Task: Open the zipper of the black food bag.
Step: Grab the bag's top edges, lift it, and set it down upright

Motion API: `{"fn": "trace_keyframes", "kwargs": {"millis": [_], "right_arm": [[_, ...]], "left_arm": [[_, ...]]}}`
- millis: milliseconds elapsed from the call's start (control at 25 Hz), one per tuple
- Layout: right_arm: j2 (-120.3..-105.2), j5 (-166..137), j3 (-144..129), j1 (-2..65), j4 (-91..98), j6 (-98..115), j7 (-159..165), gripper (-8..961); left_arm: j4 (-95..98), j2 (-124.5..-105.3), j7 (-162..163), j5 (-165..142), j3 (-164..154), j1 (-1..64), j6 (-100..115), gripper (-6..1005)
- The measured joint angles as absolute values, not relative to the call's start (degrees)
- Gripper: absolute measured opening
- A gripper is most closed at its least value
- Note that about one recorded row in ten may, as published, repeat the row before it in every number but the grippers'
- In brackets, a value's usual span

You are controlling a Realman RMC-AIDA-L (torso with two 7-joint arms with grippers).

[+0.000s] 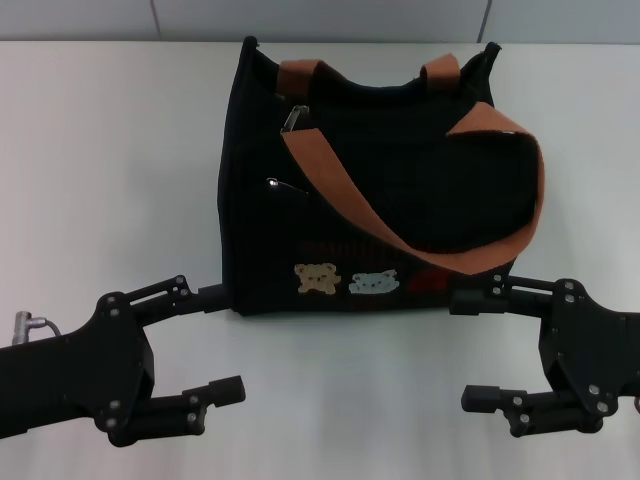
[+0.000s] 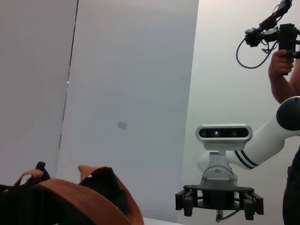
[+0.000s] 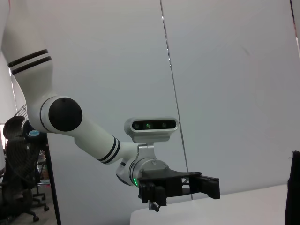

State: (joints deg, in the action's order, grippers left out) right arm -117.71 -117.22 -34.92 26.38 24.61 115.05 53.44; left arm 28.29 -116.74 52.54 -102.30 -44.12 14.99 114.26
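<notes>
The bag (image 1: 370, 180) sits in the middle of the white counter (image 1: 110, 170), well back from the near edge, patched front face up toward the head camera. Its long side runs left to right. The zipper (image 1: 370, 62) follows the bag's far top edge along the same line, and its chunky silver pull (image 1: 293, 119) shows near the left end, just beside the left strap root. A thinner silver pull (image 1: 285, 186) lies lower on the front, on the pocket.

A brown-orange strap (image 1: 400, 240) drapes diagonally over the front, from upper left down to lower right, then loops back up the right side. It crosses the face just below the chunky pull. Bear (image 1: 317, 278), cat (image 1: 374, 284) and red (image 1: 430, 281) patches line the near bottom edge.

Left gripper (image 1: 222, 342) hangs low at near left, fingers wide apart and holding nothing, its upper finger (image 1: 190, 296) close to the bag's near left corner. Right gripper (image 1: 474, 350) mirrors it at near right, fingers spread wide and empty, its upper finger (image 1: 480, 298) reaching the near right corner.

Bare counter lies open on both sides of the bag and in front between the arms. A grey wall (image 1: 320, 18) runs close behind the bag's far edge. In the left wrist view, a person (image 2: 286, 70) stands off beyond the right arm, holding a handheld rig.
</notes>
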Motion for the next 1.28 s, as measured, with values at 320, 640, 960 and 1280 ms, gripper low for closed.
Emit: {"fn": "trace_keyframes", "kwargs": {"millis": [320,640,960,1280], "right_arm": [[-117.68,-117.2,-34.7,26.3,24.6,115.2,53.3,800],[-117.68,-117.1,-34.6,25.8,24.7,115.9,53.2,800],[-117.62,-117.0,-33.8,25.0,25.0,115.1,53.3,799],[-117.35,-116.9,-31.4,23.9,25.0,114.7,53.3,800]], "left_arm": [[27.9,-116.93,52.6,-102.2,-43.4,15.0,114.0,790],[27.8,-117.18,52.6,-102.1,-42.8,15.2,113.8,777],[25.0,-118.34,52.4,-102.1,-39.6,15.6,107.5,765],[18.5,-118.56,51.8,-102.0,-33.4,18.3,98.2,753]]}}
